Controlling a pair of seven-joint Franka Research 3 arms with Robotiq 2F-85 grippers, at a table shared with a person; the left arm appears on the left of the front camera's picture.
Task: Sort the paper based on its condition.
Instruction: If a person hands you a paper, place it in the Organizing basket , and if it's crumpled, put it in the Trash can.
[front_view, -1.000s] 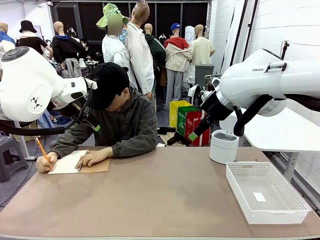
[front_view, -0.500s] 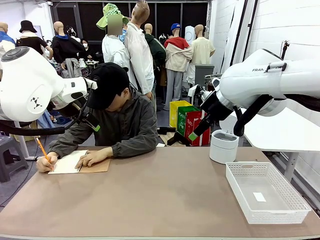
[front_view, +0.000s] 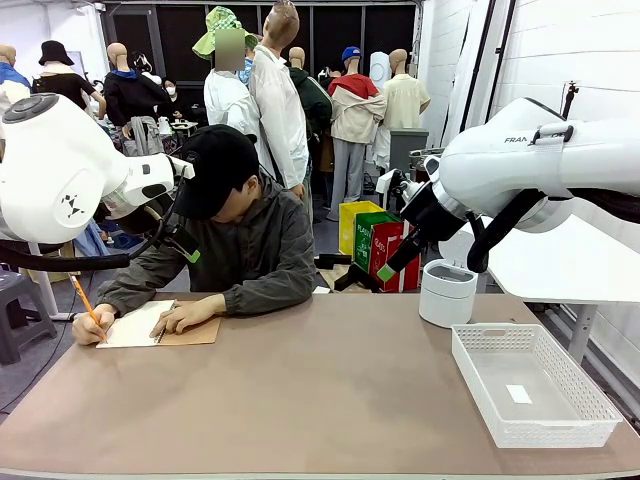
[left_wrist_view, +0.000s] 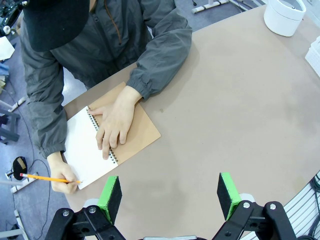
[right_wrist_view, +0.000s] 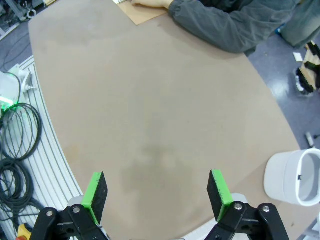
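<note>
The paper, as a loose sheet, is out of view. A person at the far left of the table writes with a pencil (left_wrist_view: 50, 178) on the white page (left_wrist_view: 82, 145) of a spiral-bound notebook with a brown cover (left_wrist_view: 142, 132); the other hand (left_wrist_view: 116, 122) rests flat on it. My left gripper (left_wrist_view: 170, 192) hangs open high above the table, near the notebook (front_view: 190, 333), with nothing between its green pads. My right gripper (right_wrist_view: 157, 192) is also open and holds nothing, raised over bare tabletop on the right side (front_view: 388, 268).
A white mesh basket (front_view: 555, 432) stands at the near right with a small white slip inside. A white round bin (front_view: 447, 293) sits behind it at the far right edge. Cables lie on the floor beside the table (right_wrist_view: 17, 130).
</note>
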